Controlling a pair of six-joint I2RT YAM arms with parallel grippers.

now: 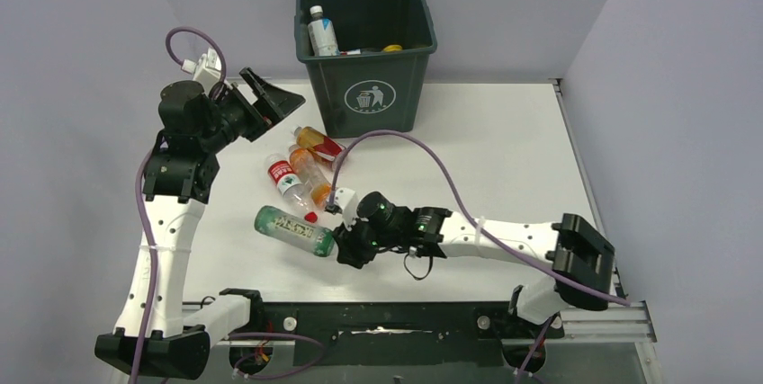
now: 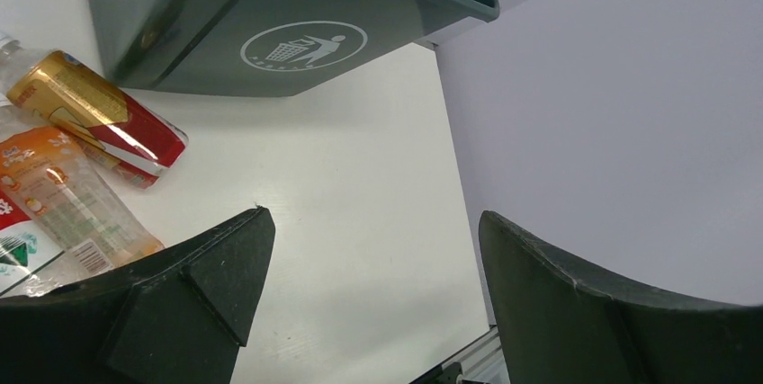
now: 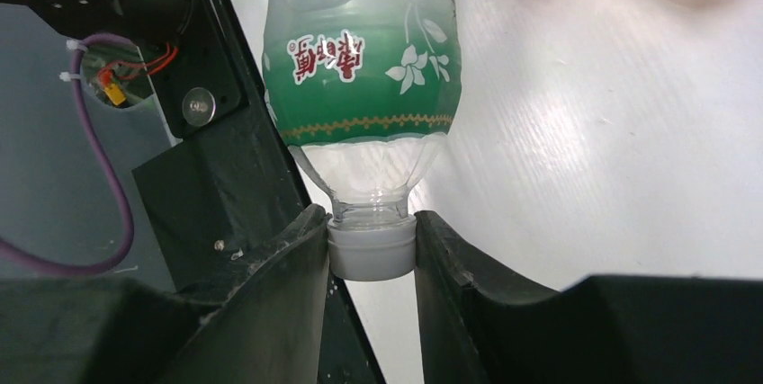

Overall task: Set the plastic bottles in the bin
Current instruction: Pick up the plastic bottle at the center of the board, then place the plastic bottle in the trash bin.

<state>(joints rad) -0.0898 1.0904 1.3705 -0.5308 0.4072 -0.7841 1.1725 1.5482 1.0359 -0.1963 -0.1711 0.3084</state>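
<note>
As right pincer [image 3: 371, 245] clamps, bottle [image 3: 364, 69] cap between

Open desk [image 1: 504, 159] is offered to the right of the bin [image 1: 405, 87] and between it and the left pincer [image 2: 373, 218]. Left of centre, passage is barred by clustered bottles [image 1: 301, 164]; the near side is crossed by a green-labelled bottle [image 1: 292, 229] and the low right arm [image 1: 504, 236].

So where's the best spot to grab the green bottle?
By its white cap, coming in from the right arm's side. The green bottle is held off the table with that end pointing there, and the cap is narrow and likely stiff, so it fits between the jaws. The right gripper is shut on it.
</note>
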